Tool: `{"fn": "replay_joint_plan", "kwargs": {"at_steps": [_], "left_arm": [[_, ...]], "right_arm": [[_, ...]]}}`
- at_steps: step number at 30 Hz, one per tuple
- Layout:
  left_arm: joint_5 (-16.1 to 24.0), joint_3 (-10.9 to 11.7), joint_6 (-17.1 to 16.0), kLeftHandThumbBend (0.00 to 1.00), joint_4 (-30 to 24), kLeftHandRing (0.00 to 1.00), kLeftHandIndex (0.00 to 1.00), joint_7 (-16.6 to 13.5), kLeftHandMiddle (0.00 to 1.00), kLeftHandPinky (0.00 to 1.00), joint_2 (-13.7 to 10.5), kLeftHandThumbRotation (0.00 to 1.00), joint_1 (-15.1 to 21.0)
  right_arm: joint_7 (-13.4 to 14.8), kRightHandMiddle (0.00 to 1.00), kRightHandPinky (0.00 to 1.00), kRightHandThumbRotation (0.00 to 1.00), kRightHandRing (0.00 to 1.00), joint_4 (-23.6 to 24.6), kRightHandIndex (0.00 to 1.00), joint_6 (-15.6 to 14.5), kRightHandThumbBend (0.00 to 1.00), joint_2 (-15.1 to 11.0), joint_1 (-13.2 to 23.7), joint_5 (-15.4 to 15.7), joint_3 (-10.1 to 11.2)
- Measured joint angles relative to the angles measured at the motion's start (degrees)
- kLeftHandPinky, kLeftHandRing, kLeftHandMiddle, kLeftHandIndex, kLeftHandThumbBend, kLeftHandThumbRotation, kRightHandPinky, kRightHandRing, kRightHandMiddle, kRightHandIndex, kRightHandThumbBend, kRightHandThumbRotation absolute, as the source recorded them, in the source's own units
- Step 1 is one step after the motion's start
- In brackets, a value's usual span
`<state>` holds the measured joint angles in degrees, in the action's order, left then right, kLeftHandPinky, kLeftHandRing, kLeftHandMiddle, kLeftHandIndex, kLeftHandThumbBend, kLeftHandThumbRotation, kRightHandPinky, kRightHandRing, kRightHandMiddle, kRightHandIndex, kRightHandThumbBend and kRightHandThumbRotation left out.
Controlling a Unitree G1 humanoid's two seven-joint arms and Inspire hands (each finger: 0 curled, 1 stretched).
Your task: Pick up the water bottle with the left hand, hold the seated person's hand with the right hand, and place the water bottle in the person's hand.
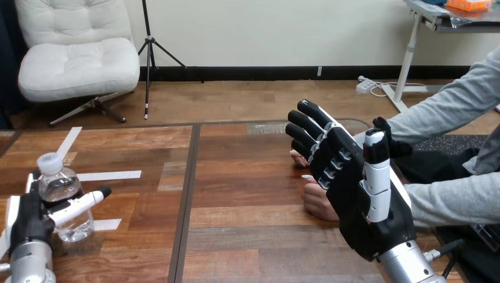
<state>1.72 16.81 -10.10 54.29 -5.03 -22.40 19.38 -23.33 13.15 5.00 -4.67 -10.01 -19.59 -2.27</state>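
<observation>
- Left hand (26, 221): thumb across the front of the water bottle (59, 183), fingers round its far side, but still open, not yet gripping it.
- Bottle is upright on the table (236, 236), near the near-left corner.
- Right hand (359, 200): raised by the right edge, fingers nearly straight and spread, holding nothing.
- The person's hand (318, 203) rests on the table, partly hidden behind the right hand; can't tell if they touch.
</observation>
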Motion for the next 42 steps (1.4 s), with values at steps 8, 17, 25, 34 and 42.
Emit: {"fn": "replay_joint_plan", "kwargs": {"at_steps": [8,17,25,34,42], "left_arm": [[-1.9,0.6,0.2,0.84,0.0,0.63,0.66,-1.8,0.66,0.56,0.0,0.01,0.2],[-1.3,0.0,0.2,0.76,-0.1,0.44,0.5,-5.5,0.49,0.38,0.1,0.0,0.1],[-0.8,-0.4,0.1,0.76,-0.8,0.4,0.46,-7.0,0.46,0.35,0.1,0.0,-0.3],[-0.1,-0.6,0.1,0.75,-1.3,0.41,0.46,-7.4,0.46,0.36,0.1,0.0,-0.4],[0.5,-1.1,0.1,0.75,-1.5,0.42,0.46,-7.4,0.47,0.36,0.2,0.0,-0.8]], "right_arm": [[0.0,0.92,0.99,1.0,0.93,0.0,0.91,0.0,0.81,0.0,0.0,0.0,0.0],[0.0,0.92,0.99,1.0,0.93,0.0,0.91,0.0,0.83,0.0,0.0,0.0,0.0],[0.0,0.92,0.99,1.0,0.94,0.0,0.91,0.0,0.82,0.0,0.0,0.0,0.0],[0.0,0.92,1.0,1.0,0.94,0.0,0.91,0.0,0.82,0.1,0.0,0.0,0.0],[0.0,0.92,1.0,1.0,0.94,0.0,0.91,0.0,0.83,0.1,0.0,0.0,0.0]]}}
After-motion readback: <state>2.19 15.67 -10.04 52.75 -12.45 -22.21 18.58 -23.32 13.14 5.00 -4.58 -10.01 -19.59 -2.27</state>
